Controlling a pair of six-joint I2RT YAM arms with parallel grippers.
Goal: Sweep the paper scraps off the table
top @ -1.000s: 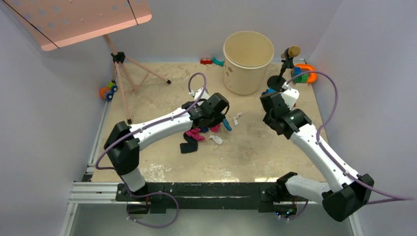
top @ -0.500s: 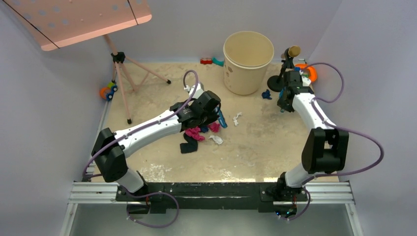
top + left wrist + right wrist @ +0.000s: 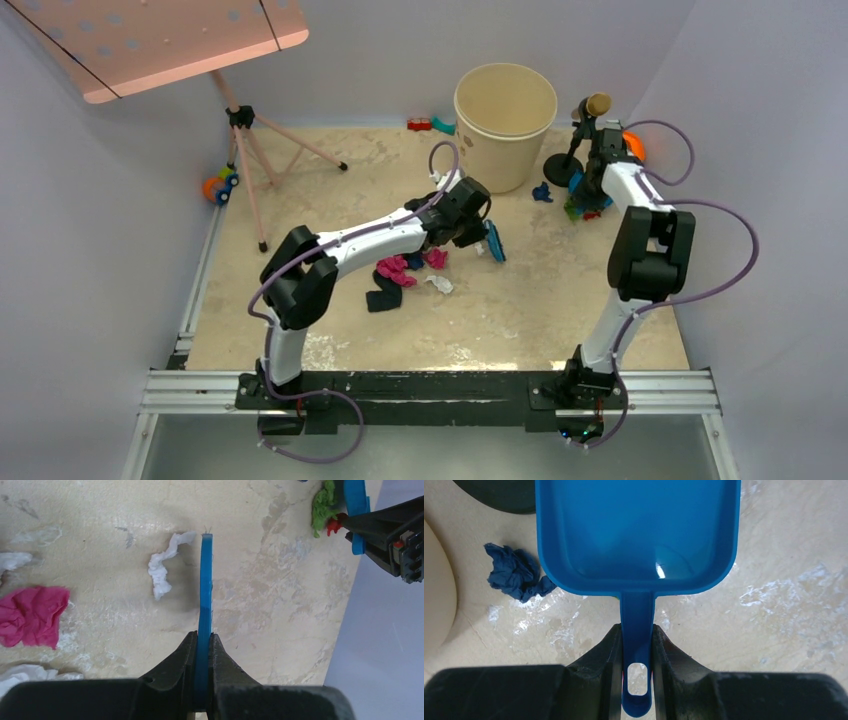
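Tabletop (image 3: 520,310) scene: left pincer (image 3: 202,642) clenched on a blue brush (image 3: 205,580), its edge just beside a white scrap (image 3: 161,570), apparently ready to push it. Right pincer (image 3: 636,632) grasps a blue dustpan (image 3: 638,530) by the handle, upper right, probably to catch. Paper scraps (image 3: 400,272) cluster mid-frame.

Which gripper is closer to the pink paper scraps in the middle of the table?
Left. The left gripper, shut on the blue brush, is just right of and beyond the pink scraps. The right gripper, holding the blue dustpan, is away near the table's far right corner.
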